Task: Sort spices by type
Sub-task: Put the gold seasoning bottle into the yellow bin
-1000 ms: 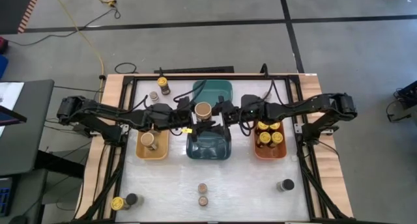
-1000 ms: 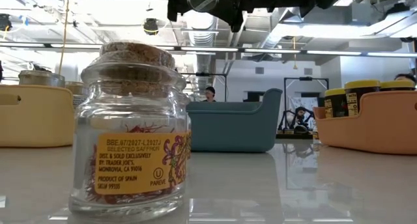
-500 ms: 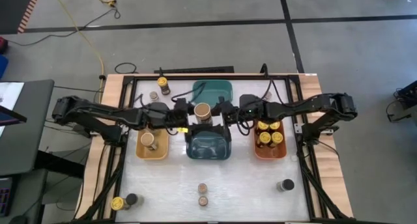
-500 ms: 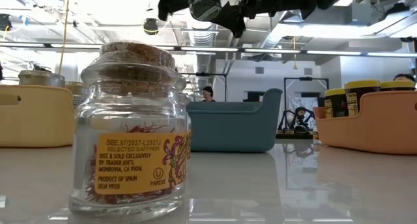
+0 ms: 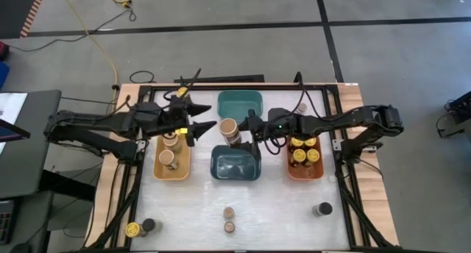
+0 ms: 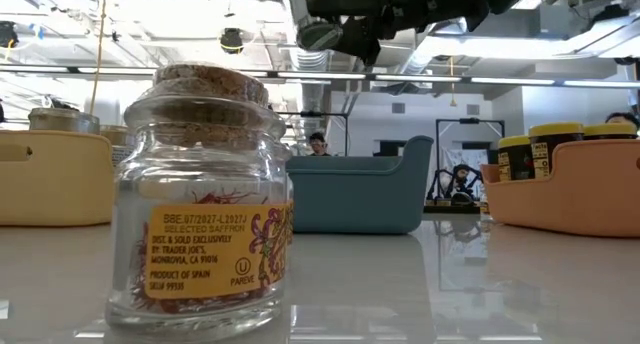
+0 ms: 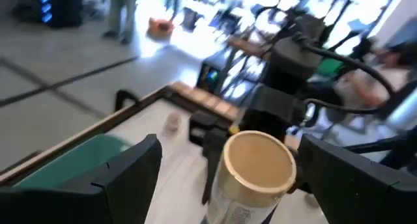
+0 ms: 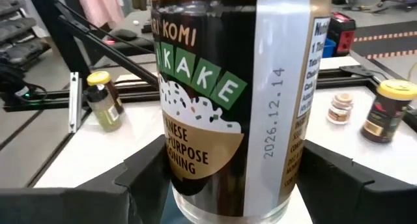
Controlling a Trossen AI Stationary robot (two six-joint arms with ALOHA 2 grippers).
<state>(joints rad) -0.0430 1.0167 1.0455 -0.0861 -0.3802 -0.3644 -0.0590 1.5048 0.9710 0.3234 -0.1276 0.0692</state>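
Right gripper (image 5: pixel 237 128) clamped on the tan-topped jar (image 5: pixel 229 126), held above the far edge of the dark-blue bin (image 5: pixel 235 165). Left gripper (image 5: pixel 200 118) empty, fingers spread wide, just left of the jar.

Two dark, slender multi-joint arms, the left arm (image 5: pixel 96 128) at 9 o'clock and the right arm (image 5: pixel 346 120) at 3 o'clock, each built of black links with bulkier rounded joint housings. Black cables loop along the links near the wrists, and a small green light shows on the right arm's wrist housing. Each arm ends in two flat, angular matte-black fingers (image 7: pixel 124 168).
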